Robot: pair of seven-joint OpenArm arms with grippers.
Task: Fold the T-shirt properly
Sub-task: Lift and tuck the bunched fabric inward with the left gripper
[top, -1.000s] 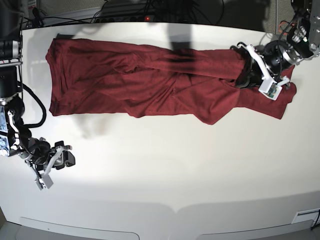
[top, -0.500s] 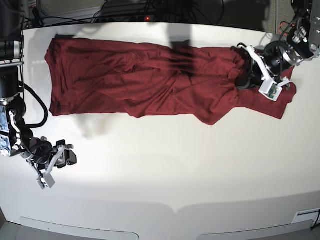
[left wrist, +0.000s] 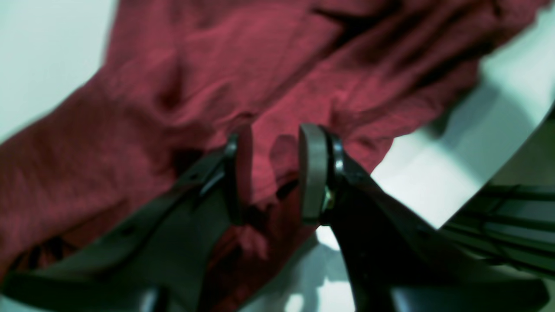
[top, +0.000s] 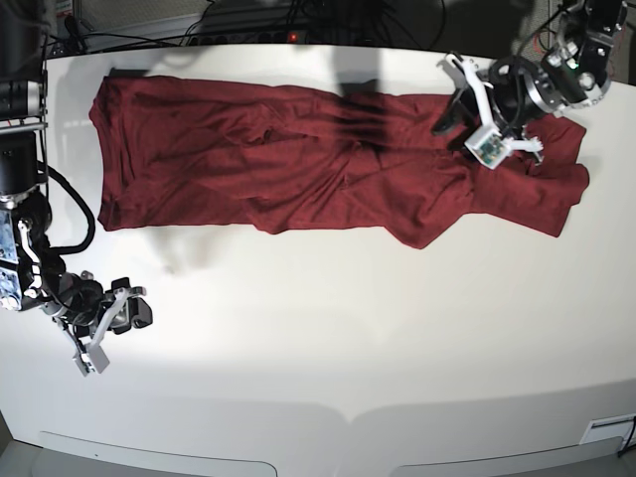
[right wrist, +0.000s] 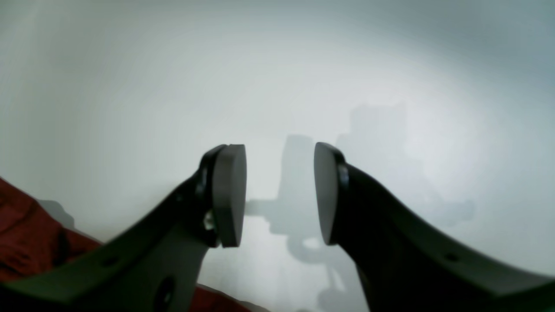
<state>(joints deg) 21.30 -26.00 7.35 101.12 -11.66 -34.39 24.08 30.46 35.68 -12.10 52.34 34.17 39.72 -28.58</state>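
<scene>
The dark red T-shirt (top: 288,159) lies spread lengthwise along the far side of the white table (top: 328,338), rumpled toward its right end. My left gripper (top: 450,99) hovers over that right end with its jaws apart. In the left wrist view the T-shirt (left wrist: 303,65) lies below the left gripper (left wrist: 272,173), and nothing is pinched between the pads. My right gripper (top: 103,336) stands open over bare table at the near left, apart from the cloth. The right wrist view shows the right gripper (right wrist: 279,193) empty, with a corner of the T-shirt (right wrist: 26,234) at lower left.
Cables and a power strip (top: 248,35) run behind the table's far edge. The table's rounded edge (left wrist: 498,151) lies close to the shirt's right end. The right arm's base (top: 20,149) stands at the far left.
My left gripper has opened, let go of the shirt's right end, and moved to the left. The cloth there has settled flatter. The right arm has barely moved.
</scene>
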